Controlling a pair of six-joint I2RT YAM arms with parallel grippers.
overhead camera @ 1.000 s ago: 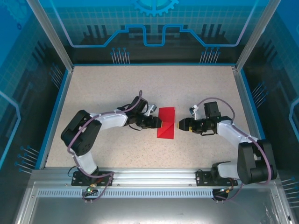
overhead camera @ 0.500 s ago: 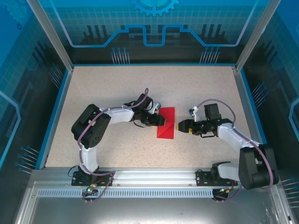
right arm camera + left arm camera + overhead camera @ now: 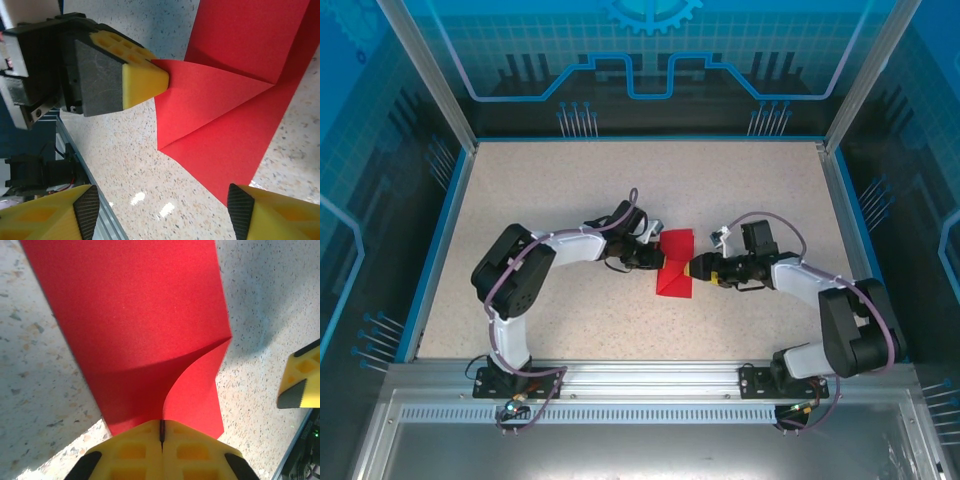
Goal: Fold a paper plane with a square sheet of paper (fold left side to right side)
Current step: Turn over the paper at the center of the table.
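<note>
**Left end effector (image 3: 663,262) clamps the paper while the right one moves in**

Closing over the last second, the left end effector now pinches the left edge of the square sheet of paper (image 3: 677,285), and a corner flap is lifted and curled over toward the right. The right end effector (image 3: 698,268) has advanced to the sheet's right edge, its fingers spread wide and gripping nothing. The sheet lies mid-counter (image 3: 570,190), directly between the two.
</note>
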